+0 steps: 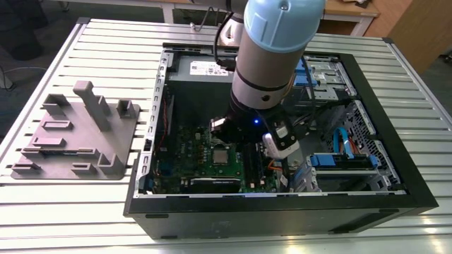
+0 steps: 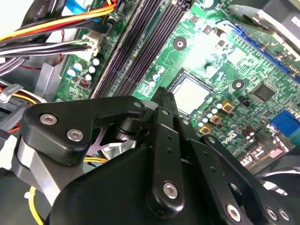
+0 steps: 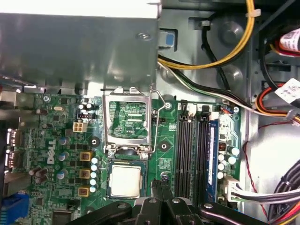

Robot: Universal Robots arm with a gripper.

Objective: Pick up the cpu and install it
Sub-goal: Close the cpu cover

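Black fingers (image 3: 165, 192) pressed together, nothing pinched. Tips sit just beside the cpu (image 3: 125, 181), toward the memory slots (image 3: 192, 145). Cpu lies flat in its socket on the green motherboard (image 3: 61, 136), silvery lid up; the hinged metal frame (image 3: 127, 117) next to it is swung open. All inside the open computer case (image 1: 282, 211) on the slatted counter (image 1: 71, 211). Judgement: chip looks seated — any contact should be light, square to the lid, clear of the frame, no sideways drag.

Exterior view high over case (image 1: 282, 217); both wrist views near mobo (image 3: 165, 159).
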